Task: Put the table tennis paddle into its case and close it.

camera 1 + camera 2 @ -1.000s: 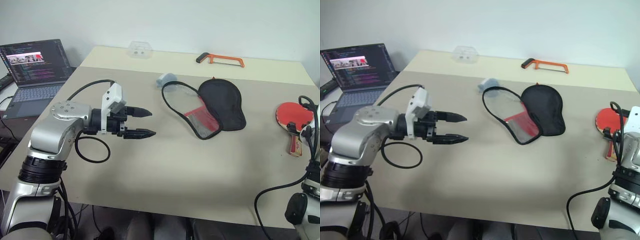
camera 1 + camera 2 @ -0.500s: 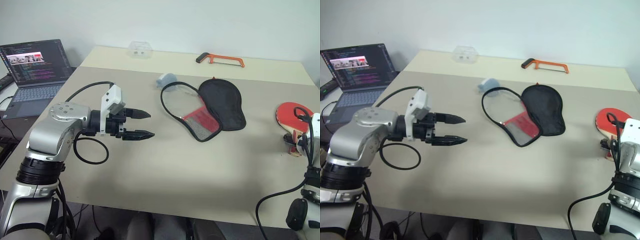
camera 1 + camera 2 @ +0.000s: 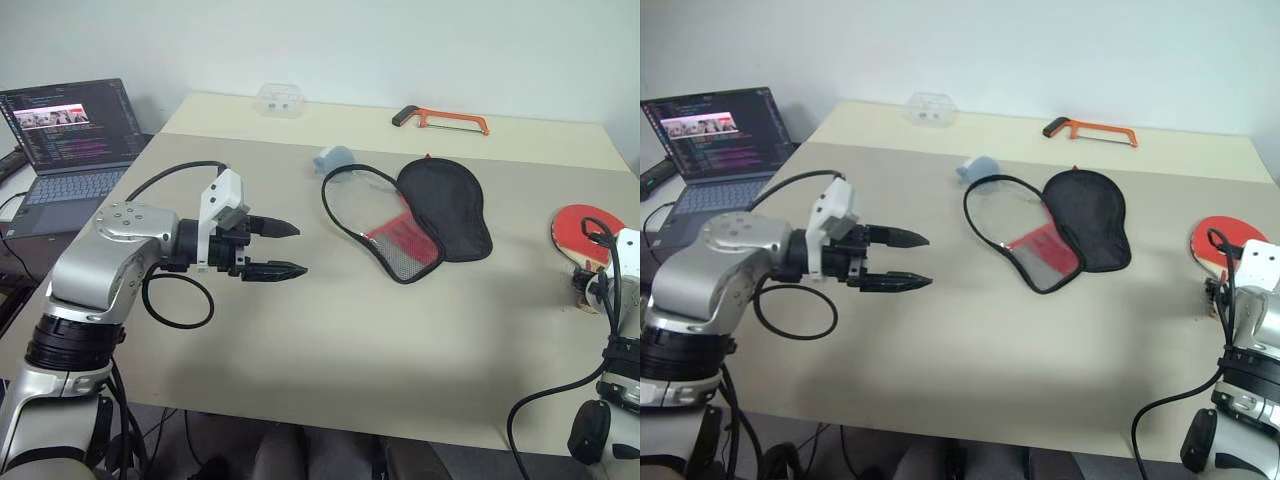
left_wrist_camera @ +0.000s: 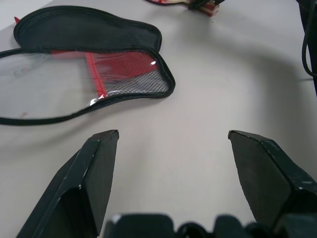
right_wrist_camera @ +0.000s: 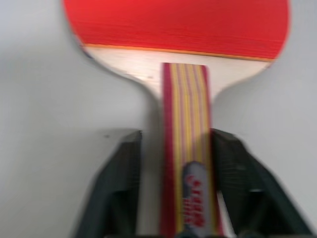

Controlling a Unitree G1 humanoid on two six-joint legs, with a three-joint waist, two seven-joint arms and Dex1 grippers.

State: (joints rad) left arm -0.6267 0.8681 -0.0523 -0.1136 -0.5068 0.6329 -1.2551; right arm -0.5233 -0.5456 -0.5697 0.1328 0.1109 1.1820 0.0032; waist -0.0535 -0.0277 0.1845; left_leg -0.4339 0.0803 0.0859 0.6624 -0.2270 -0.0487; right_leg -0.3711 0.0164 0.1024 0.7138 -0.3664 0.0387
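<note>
Paddle [image 5: 178,29] stiff, light; your right end effector [image 5: 176,173] is closing around its wooden handle beside the case [image 3: 420,215]; left end effector [image 3: 272,248] gapes.

Left claw [image 3: 288,248] hovers level, fingers apart (right claw [image 5: 173,163] narrowly spread).
</note>
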